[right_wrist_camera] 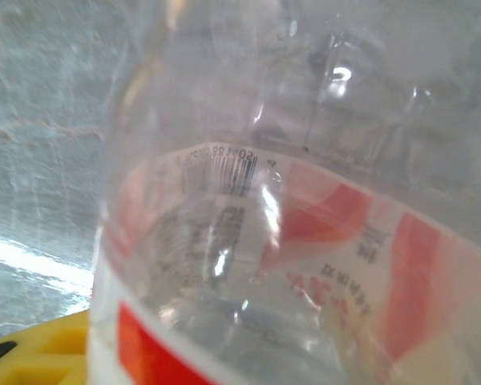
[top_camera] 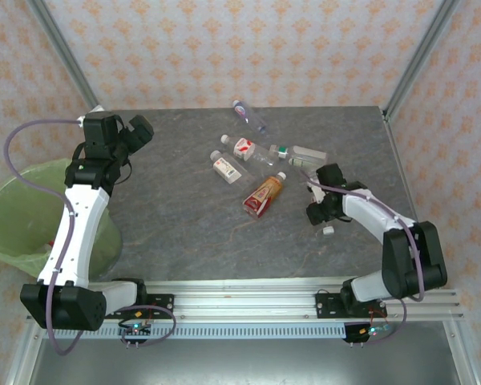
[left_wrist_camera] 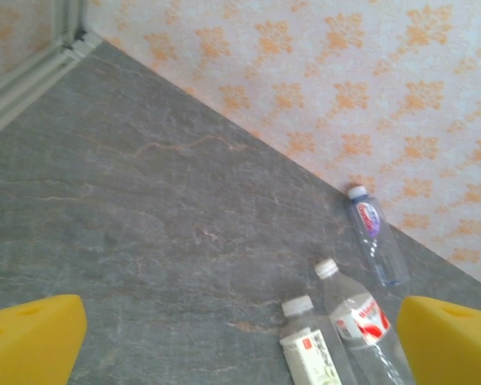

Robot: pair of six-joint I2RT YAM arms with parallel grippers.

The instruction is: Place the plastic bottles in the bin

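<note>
left arm raised, fingers (left_wrist_camera: 240, 341) spread; right fingers (top_camera: 327, 210) low at a bottle (right_wrist_camera: 305, 241), grip unclear

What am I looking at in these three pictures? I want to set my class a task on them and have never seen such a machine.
Two robot arms are bolted to a grey table. One picture looks down from above; the other two come from cameras on each wrist. The left claw hangs open, empty, near the bin lined with a green bag. The right claw is low among the plastic bottles lying on the table, and its camera sits right against a clear red-and-white labelled bottle. Whether it grips that bottle yet is unclear.
</note>
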